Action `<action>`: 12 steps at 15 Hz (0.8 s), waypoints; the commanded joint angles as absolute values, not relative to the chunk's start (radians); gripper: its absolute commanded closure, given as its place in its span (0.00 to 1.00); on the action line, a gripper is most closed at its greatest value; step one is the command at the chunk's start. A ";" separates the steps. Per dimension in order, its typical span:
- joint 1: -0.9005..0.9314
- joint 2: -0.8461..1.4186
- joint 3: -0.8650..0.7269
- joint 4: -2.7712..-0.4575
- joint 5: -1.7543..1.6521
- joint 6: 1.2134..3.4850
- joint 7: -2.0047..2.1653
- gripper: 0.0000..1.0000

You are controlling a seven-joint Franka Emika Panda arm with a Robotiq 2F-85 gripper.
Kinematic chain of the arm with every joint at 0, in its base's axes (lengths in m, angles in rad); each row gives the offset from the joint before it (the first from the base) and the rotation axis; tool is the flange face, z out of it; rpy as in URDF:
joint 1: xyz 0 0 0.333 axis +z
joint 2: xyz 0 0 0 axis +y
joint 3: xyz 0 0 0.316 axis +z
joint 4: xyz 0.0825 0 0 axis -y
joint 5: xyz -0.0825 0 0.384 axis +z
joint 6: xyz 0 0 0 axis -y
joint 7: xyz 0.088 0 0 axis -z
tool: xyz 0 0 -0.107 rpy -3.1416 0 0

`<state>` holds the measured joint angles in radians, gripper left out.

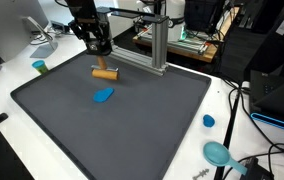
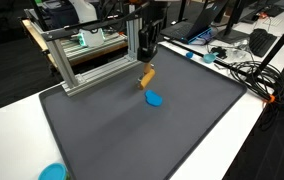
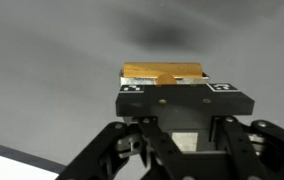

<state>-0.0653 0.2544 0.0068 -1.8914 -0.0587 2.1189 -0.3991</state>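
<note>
I see fingers (image 1: 101,46) holding wooden block (image 1: 104,72) up in both exterior views. Fingers are closed on block. Wrist view shows block (image 3: 162,72) just past fingertips. Block is held above grey mat (image 1: 132,130) on table (image 1: 7,78), near metal frame (image 1: 158,45). Blue piece (image 1: 103,95) near block, apart.

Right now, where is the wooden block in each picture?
In an exterior view: block upper left, in the gripper.
In an exterior view: block top centre.
Wrist view: block in the middle, above the gripper.
Shared landmark: blue piece beside it in both exterior views; absent from wrist view.
</note>
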 commanded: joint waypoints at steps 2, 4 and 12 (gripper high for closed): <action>-0.071 0.207 0.033 -1.936 -0.073 2.102 -0.625 0.78; -0.073 0.217 0.043 -1.923 -0.063 2.096 -0.731 0.78; -0.065 0.263 0.038 -1.860 -0.047 2.045 -0.894 0.53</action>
